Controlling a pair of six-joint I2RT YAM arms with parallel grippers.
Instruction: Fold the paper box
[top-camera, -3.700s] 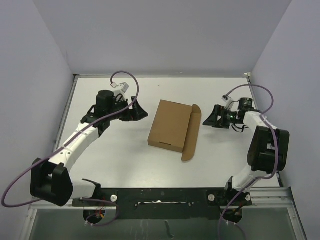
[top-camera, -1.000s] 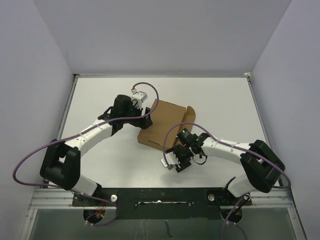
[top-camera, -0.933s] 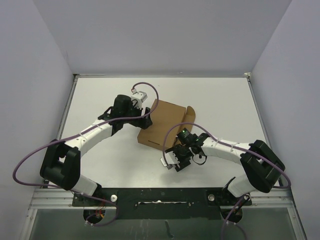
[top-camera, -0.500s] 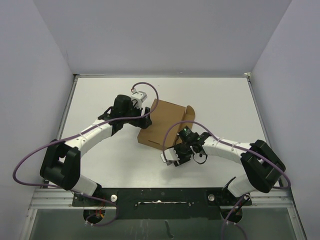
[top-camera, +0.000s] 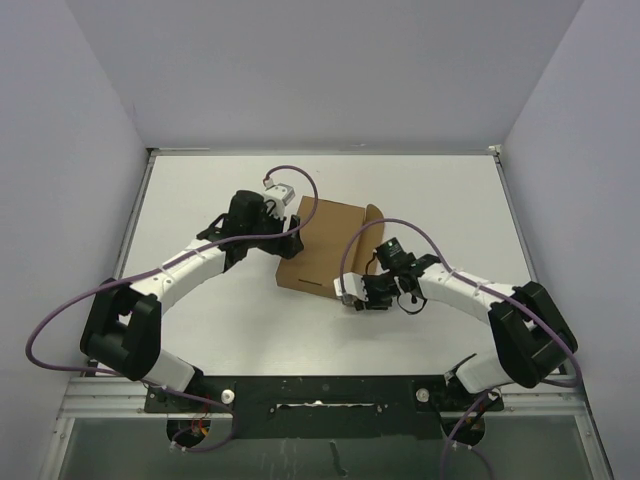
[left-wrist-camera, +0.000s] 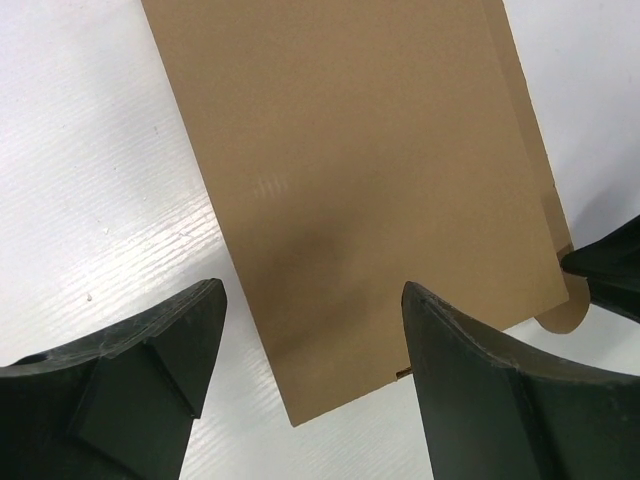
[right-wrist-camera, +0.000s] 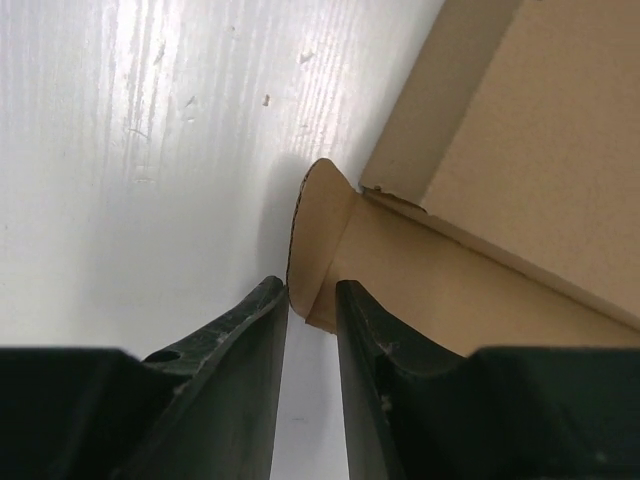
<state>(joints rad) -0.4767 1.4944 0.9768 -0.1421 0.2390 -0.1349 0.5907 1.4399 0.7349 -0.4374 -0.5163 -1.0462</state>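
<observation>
The paper box (top-camera: 320, 245) is a flat brown carton lying mid-table, with a long flap (top-camera: 370, 225) standing up along its right side. My left gripper (top-camera: 288, 240) hovers over the box's left part, open. In the left wrist view its fingers (left-wrist-camera: 140, 370) straddle the near corner of the box (left-wrist-camera: 350, 170) without touching it. My right gripper (top-camera: 362, 292) is at the box's near right corner. In the right wrist view its jaws have closed to a narrow gap, and the right gripper (right-wrist-camera: 311, 300) pinches the rounded end of the flap (right-wrist-camera: 400, 260).
The white table (top-camera: 200, 330) is walled by grey panels at the left, back and right. A black rail (top-camera: 320, 390) with the arm bases runs along the near edge. Purple cables (top-camera: 300, 180) loop above both wrists.
My right gripper has moved in from the table's right side up to the box's near right corner and narrowed its jaws onto the flap end. The left gripper has come down and turned, and the box has shifted a little to the left.
</observation>
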